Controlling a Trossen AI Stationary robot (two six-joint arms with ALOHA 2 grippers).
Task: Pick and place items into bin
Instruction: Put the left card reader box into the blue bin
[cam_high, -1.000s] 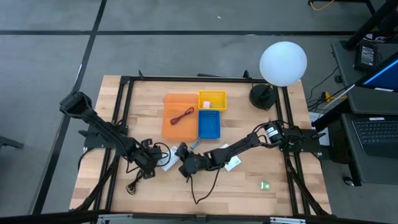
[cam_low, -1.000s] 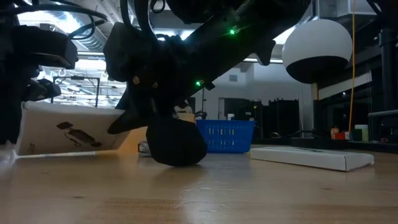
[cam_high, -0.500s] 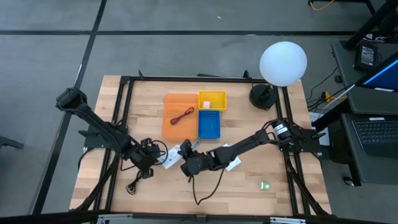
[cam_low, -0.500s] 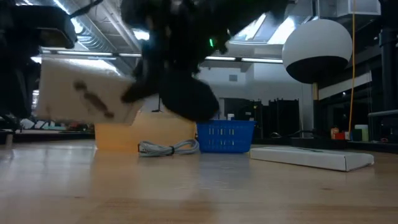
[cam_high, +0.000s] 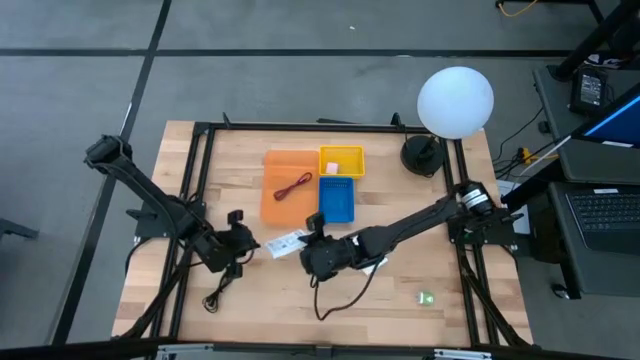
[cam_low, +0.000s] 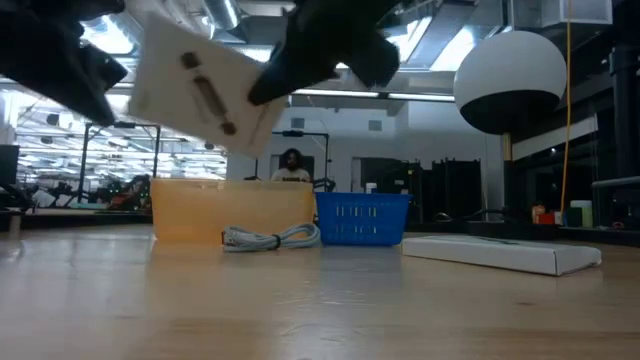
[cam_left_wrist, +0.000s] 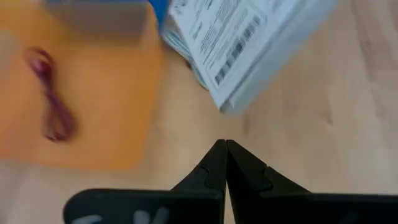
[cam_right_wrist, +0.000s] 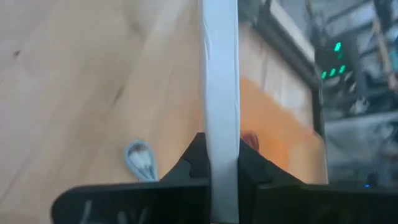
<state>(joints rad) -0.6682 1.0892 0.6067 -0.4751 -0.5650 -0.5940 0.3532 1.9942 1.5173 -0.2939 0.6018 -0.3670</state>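
Note:
My right gripper (cam_high: 312, 246) is shut on a white card (cam_high: 285, 243) with black marks, held in the air near the table's middle; in the low view the card (cam_low: 205, 95) tilts high above the wood. My left gripper (cam_high: 238, 238) hovers shut just left of the card, touching nothing. A red cable (cam_high: 294, 186) lies in the orange tray (cam_high: 275, 205). A second white card (cam_high: 376, 263) lies flat under the right arm. A black cable (cam_high: 335, 297) snakes across the near table. A small green piece (cam_high: 427, 297) sits near the right corner. My right gripper pinches the white card between its two fingers (cam_right_wrist: 249, 167), one on each flat face, at the card's end nearest the arm (cam_right_wrist: 221, 146). The fingers come slanting down from the table's right. The card is lifted clear of the table and tilted, its free end toward the left arm.
A yellow bin (cam_high: 341, 160) and a blue basket (cam_high: 337, 201) stand beside the orange tray. A pale coiled cable (cam_low: 270, 238) lies on the wood in front of them. A white globe lamp (cam_high: 455, 100) stands at the far right corner. A black frame (cam_high: 300, 127) borders the table.
My right gripper has lifted the white card off the table, carrying it up and a little toward the far edge and the bins; the card has stayed at a slant, now higher in the air. My left arm has drawn back slightly.

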